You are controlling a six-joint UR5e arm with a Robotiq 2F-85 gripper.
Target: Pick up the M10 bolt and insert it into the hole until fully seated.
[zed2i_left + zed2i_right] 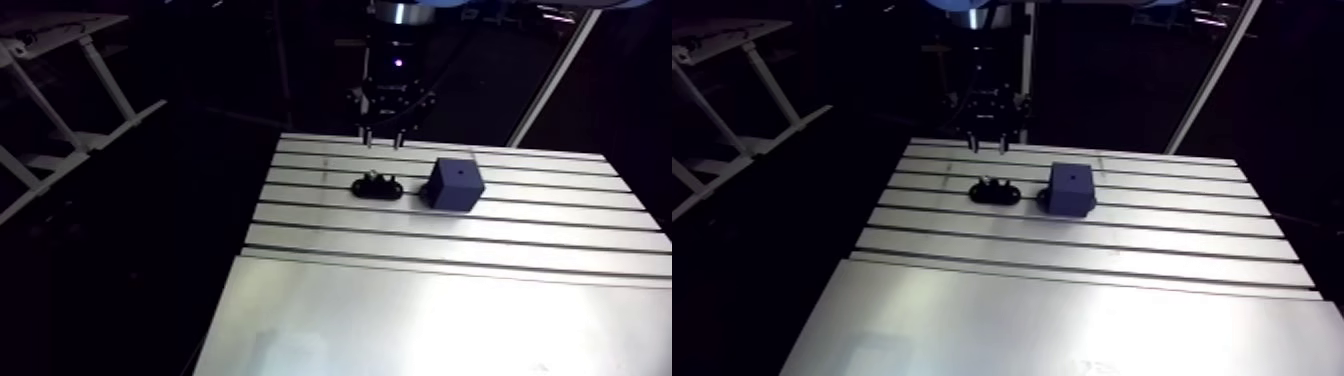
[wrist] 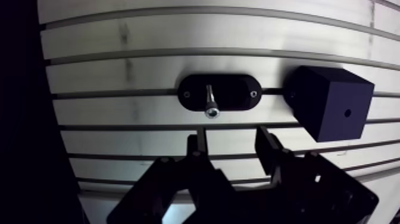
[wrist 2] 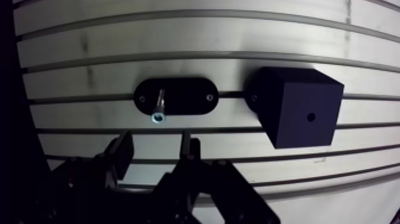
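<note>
My gripper point(image 2: 231, 136), jaws apart and empty, faces the M10 bolt point(image 2: 210, 102) standing in its holder point(image 2: 235, 94), the holed cube point(image 2: 333, 110) beside it, upper centre in my arm view.

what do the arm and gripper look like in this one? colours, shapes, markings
Gripper: all black, with two slim fingers on blocky, angular linkages; the tips look paler in the arm view. A small violet indicator light glows on its body. Above it sit a silvery wrist ring and a light-blue joint cap. No readable markings.
</note>
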